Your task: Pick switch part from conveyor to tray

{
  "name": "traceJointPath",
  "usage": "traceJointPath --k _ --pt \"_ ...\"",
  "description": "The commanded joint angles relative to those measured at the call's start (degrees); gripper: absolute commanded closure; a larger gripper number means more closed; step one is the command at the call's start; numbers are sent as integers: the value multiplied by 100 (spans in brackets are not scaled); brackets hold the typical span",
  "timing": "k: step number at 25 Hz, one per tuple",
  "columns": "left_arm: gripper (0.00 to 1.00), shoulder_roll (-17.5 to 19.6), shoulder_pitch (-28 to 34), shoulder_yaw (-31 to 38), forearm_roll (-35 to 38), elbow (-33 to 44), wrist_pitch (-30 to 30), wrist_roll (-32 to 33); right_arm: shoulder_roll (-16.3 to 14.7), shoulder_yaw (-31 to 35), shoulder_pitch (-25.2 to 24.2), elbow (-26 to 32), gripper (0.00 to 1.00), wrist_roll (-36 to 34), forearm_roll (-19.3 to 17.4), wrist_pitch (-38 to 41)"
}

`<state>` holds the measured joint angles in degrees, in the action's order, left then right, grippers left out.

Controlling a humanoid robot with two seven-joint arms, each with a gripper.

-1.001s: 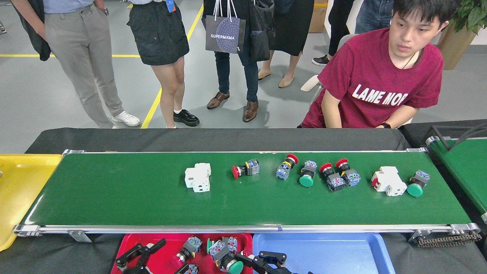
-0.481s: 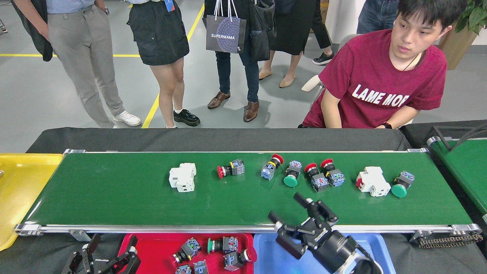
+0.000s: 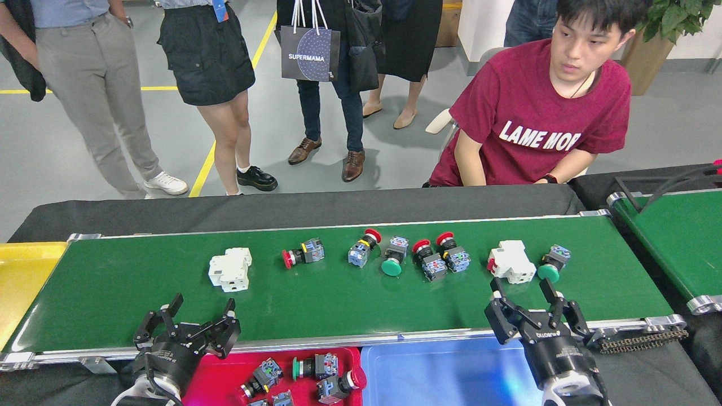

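The conveyor (image 3: 338, 299) fills the middle, a long flat matte green belt with silver metal rails and rollers at its corners, lying on a table draped in black cloth (image 3: 293, 206). At far right sits a second green belt (image 3: 671, 237), angled, only partly in view. A person in a maroon T-shirt (image 3: 536, 129) sits behind the far edge, and several people stand on the grey floor beyond. Near edge now: a glossy blue plastic tray (image 3: 451, 378) right of centre, a red tray (image 3: 225, 383) beside it holding a few switch parts, and a yellow tray (image 3: 22, 276) at far left.

Up on the belt, a row of parts! From the left: a blocky white breaker (image 3: 230, 269), a red-capped switch part (image 3: 302, 254), another red-capped one (image 3: 362, 247), a round green-capped button (image 3: 393, 258), a touching pair of red-capped switches (image 3: 440, 256), a second white breaker (image 3: 511, 262), and a green-capped switch part (image 3: 551, 264) just right of it.

The right gripper (image 3: 523, 288), black and angular, hangs over the belt's near edge just in front of that second white breaker, fingers spread wide, holding nothing. The left gripper (image 3: 200, 307) hovers at the near rail, in front of the first breaker, fingers also wide apart and empty.
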<state>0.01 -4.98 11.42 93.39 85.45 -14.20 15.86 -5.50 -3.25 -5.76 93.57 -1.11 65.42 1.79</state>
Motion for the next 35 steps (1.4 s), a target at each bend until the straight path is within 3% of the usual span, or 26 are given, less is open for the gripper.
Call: traceJointPath --k 1,8,11,14,15,18,20,24,28,31,35 --pt "0 34 -197 18 13 -134 119 75 -39 -18 -118 162 2 -100 6 23" --pt "0 122 -1023 54 13 -1162 418 66 -39 -35 -127 188 2 -100 14 49" --pt "0 254 -1418 45 21 -1725 655 49 14 -211 -75 179 2 -91 190 31" --pt "6 403 -1840 -8 21 -2446 1209 -21 207 -536 154 91 2 -47 357 -12" --pt "20 421 -1981 -8 21 -2683 1376 -127 321 -616 277 -14 2 -30 445 -30" --pt "81 438 -2069 -8 -84 -2929 1358 -848 682 -730 752 -585 2 76 832 -373" --pt "94 403 -1972 -25 -75 -2903 981 -1401 796 -853 1129 -1095 2 85 981 -654" --pt "99 385 -1779 -307 -93 -2279 356 -1507 769 -870 1657 -1877 2 76 981 -1076" --pt "98 315 -1199 -509 -348 -802 -1313 -1463 769 -862 2140 -2545 2 41 946 -1392" --pt "96 95 -628 -1001 -357 6 -2130 -1454 813 -870 2641 -3169 2 23 920 -1410" --pt "96 78 -91 -1414 -330 543 -2298 -1445 796 -879 3046 -3618 4 23 911 -1375"
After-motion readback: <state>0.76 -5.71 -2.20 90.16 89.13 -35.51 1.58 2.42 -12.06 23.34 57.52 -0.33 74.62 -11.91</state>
